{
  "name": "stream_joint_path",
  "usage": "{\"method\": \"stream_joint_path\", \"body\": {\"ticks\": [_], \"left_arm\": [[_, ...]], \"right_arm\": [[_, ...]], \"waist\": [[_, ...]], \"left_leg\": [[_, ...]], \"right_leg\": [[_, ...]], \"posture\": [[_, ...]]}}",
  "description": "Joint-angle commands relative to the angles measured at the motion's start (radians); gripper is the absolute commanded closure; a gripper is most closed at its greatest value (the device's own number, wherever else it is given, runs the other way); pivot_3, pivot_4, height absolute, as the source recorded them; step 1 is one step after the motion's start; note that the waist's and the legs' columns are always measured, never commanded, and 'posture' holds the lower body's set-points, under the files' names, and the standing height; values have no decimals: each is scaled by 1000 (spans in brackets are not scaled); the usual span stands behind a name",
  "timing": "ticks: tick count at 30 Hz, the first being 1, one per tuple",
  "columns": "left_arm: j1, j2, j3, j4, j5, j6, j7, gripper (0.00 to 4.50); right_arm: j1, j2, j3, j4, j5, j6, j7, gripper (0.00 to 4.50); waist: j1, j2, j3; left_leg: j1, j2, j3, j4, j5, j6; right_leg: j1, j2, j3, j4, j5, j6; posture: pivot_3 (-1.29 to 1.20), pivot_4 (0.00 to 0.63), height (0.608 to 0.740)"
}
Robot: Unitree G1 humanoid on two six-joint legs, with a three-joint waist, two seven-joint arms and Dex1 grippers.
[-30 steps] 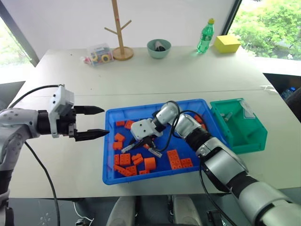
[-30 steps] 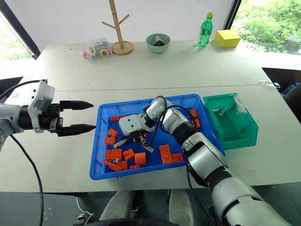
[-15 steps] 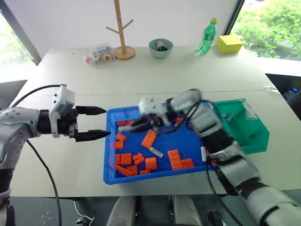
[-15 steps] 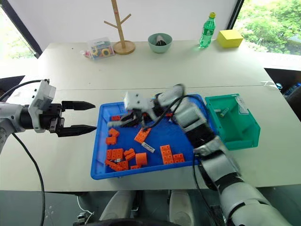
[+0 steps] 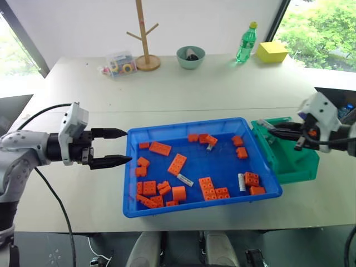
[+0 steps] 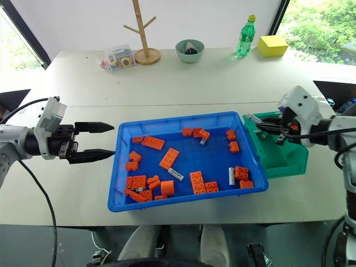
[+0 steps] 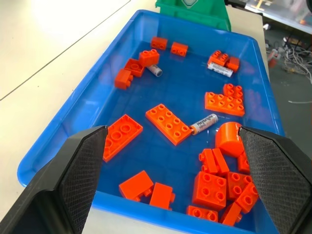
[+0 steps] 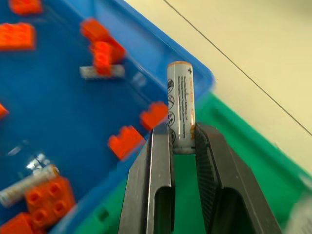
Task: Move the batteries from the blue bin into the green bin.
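The blue bin point(image 5: 194, 207) sits at the table's front with orange bricks and three batteries lying loose in it: one mid-bin point(image 5: 185, 180), one toward the back point(image 5: 210, 147), one at the right point(image 5: 241, 181). My right gripper point(image 5: 271, 128) hovers over the far-left edge of the green bin point(image 5: 295, 161), just right of the blue bin. It is shut on a battery point(image 8: 181, 107) that stands upright between its fingers. My left gripper point(image 5: 114, 147) hangs open beside the blue bin's left wall, with nothing in it.
Orange toy bricks point(image 5: 177, 164) are scattered across the blue bin. Along the table's far edge stand a wooden branch stand point(image 5: 144, 39), a clear box of coloured rings point(image 5: 118, 64), a pale-green bowl point(image 5: 191, 56), a green bottle point(image 5: 245, 43) and a yellow box point(image 5: 271, 52).
My right arm has lifted out of the blue bin and swung right with a battery, ending over the green bin. Several bricks in the bin stayed where they were. The left gripper has stayed put.
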Motion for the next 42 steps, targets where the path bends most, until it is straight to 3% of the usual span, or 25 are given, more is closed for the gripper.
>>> {"method": "stream_joint_path", "body": {"ticks": [1, 3, 9, 15, 21, 27, 32, 42], "left_arm": [[-40, -2, -10, 21, 10, -25, -18, 0], [-54, -3, -17, 31, 12, -27, -24, 0], [-69, -9, -27, 38, 20, -31, -29, 0], [-78, -7, -25, 40, 24, -27, -32, 0], [-77, -7, -24, 25, 20, -13, -25, 0], [-85, -11, -34, 29, 27, -14, -27, 0], [-91, -5, -36, 38, 31, -17, -32, 0], [-75, -2, -31, 24, 30, -19, -32, 0]], "right_arm": [[84, -27, -58, -26, -15, -26, -59, 4395], [138, -26, -66, -20, -17, -34, -87, 4395], [136, -17, -43, 1, -16, -68, -188, 1445], [-73, -19, -29, -61, 115, 46, -210, 1445], [-223, 162, 83, -318, 370, 462, -339, 1445], [-278, 367, 283, -329, 394, 648, -508, 1445], [-298, 421, 385, -292, 415, 692, -535, 1445], [-267, 398, 598, -263, 412, 612, -503, 1445]], "waist": [[3, 0, 0], [8, 0, 0], [9, 0, 0], [5, 0, 0], [4, -2, 0], [12, -1, 0], [8, -1, 0], [-11, -1, 0]], "left_leg": [[0, 0, 0, 0, 0, 0], [0, 0, 0, 0, 0, 0], [0, 0, 1, 1, 0, 0], [0, 0, 0, 1, 0, 0], [0, 1, -3, 1, 0, 1], [-1, 0, -2, 1, 0, 1], [-1, -1, -3, 1, 0, 1], [-1, -1, -2, 1, 0, 1]], "right_leg": [[0, 0, 0, 0, 0, 0], [0, 0, 0, 0, 0, 0], [1, 0, 0, -1, -1, -2], [0, 0, 0, -1, -1, -2], [1, 1, -1, -1, -1, -1], [1, 0, -1, -1, -1, -3], [1, 0, -1, -1, -1, -2], [0, 2, -2, 0, 0, 0]], "posture": [[0, 150, 703], [0, 150, 703], [0, 150, 703], [0, 150, 703], [0, 150, 703], [0, 150, 703], [0, 150, 703], [0, 150, 703]]}}
